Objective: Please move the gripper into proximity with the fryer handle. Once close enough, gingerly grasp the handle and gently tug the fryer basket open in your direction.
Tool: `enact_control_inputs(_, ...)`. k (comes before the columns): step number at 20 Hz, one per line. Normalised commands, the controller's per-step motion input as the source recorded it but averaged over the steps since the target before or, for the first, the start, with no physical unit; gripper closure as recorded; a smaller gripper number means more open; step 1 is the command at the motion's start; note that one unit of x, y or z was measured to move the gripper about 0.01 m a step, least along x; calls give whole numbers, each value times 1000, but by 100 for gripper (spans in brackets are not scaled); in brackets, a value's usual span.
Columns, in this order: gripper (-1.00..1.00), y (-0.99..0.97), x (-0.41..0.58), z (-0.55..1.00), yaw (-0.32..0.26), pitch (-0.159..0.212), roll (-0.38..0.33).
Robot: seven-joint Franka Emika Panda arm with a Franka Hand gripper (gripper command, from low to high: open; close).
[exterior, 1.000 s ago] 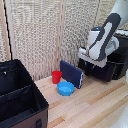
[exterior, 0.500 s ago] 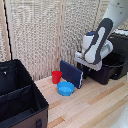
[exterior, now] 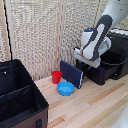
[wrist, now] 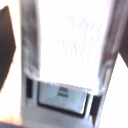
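The black fryer point(exterior: 109, 70) stands at the exterior view's right, against the curtain. Its basket's flat dark glossy front panel point(exterior: 71, 74) faces the exterior view's left and stands out from the body. I cannot make out the fryer handle in either view. My gripper point(exterior: 88, 62), a white block at the arm's tip, hangs just above the dark section between the panel and the fryer body. Its fingers show there. The wrist view is blurred and shows only a white block with a grey plate point(wrist: 62, 95) below it.
A red cup point(exterior: 57, 76) and a blue bowl point(exterior: 65, 88) sit on the wooden table in front of the panel. A large black fabric case with dividers point(exterior: 20, 100) fills the exterior view's lower left. A pale curtain hangs behind.
The arm has shifted slightly toward the exterior view's left and its upper link stands more upright. The panel, cup and bowl have not moved.
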Motion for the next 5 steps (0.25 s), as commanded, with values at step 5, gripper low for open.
enact_control_inputs(5,-100,-7,30,871,-73,60,-15)
